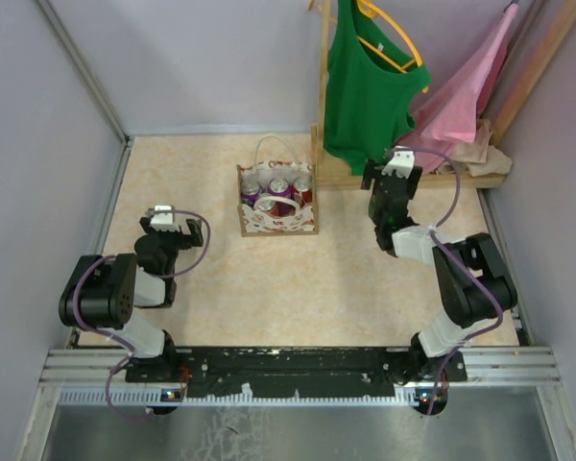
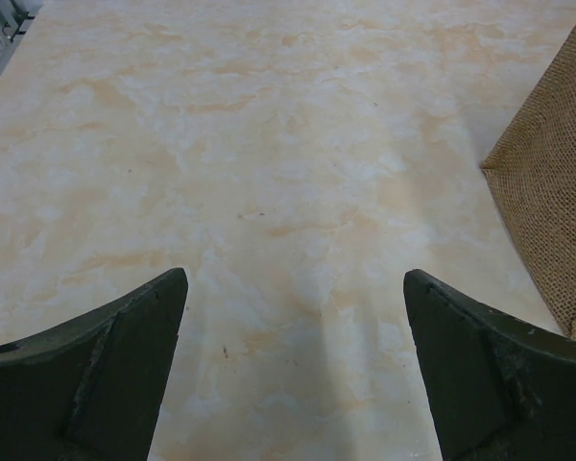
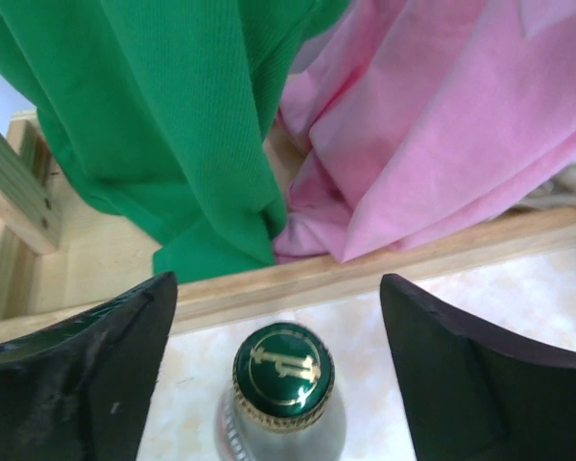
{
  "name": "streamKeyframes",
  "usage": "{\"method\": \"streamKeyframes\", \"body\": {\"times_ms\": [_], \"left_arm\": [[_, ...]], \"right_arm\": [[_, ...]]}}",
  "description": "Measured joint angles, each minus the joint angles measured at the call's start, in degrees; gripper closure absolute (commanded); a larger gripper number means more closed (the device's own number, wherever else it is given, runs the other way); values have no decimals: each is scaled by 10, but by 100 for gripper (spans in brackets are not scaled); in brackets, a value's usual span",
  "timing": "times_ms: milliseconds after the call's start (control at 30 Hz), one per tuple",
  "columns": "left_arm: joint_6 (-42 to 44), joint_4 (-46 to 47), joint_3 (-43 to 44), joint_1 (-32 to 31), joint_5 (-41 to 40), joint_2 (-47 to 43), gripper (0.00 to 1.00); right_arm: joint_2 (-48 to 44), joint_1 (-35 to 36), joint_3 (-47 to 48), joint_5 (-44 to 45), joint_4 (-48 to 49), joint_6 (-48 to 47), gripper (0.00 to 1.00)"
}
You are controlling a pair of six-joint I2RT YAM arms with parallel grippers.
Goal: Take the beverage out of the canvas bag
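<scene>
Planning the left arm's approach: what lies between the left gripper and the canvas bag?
Nothing: only bare table separates the left gripper from the canvas bag, as the top external view shows.

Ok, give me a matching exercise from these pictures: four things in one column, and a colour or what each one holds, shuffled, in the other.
Column one:
1 canvas bag
2 hanging top
3 bottle cap
4 draped cloth

Column two:
A pink
B green and gold
C holds cans
D plain green

Pairs: 1-C, 2-D, 3-B, 4-A.
</scene>
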Motion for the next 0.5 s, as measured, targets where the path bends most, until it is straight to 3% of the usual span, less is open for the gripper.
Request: {"method": "streamKeyframes", "body": {"times_ms": [100,267,500], "left_arm": [[0,0,0,0,0,0,0],[0,0,0,0,0,0,0],[0,0,0,0,0,0,0]], "right_arm": [[0,0,0,2,5,0,1],[-2,0,2,6,-4,0,1],[-67,21,16,31,-96,5,1]]}}
